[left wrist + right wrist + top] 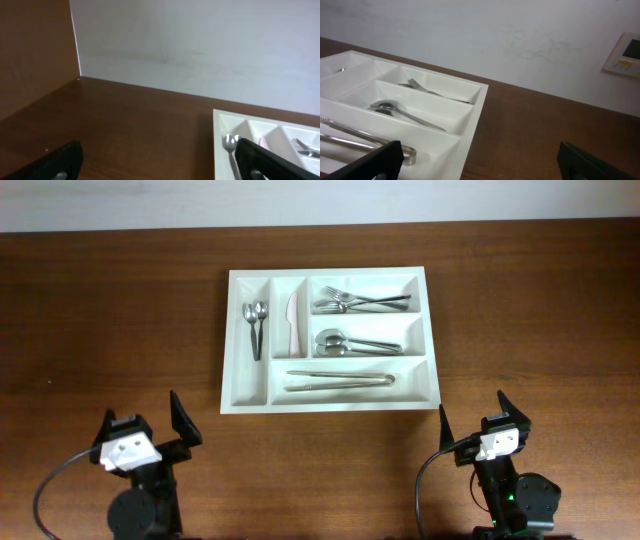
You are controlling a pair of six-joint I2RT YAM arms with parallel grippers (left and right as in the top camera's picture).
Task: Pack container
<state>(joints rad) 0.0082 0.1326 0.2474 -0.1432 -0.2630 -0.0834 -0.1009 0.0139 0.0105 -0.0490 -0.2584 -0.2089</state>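
Container (245,385): white five-compartment tray, ahead of both grippers. Holds two small spoons (255,320), pale knife (292,320), forks (360,302), larger spoons (350,343), and tongs (340,380) nearest the grippers. Left gripper (142,408): fingers spread wide, holding nothing. Right gripper (472,405): likewise spread, empty.

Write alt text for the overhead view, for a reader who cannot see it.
A white five-compartment cutlery tray lies on a brown wooden table, holding two small spoons, a pale knife, forks, larger spoons and tongs, each kind in its own compartment. Below it, the left gripper and right gripper stand open and empty.
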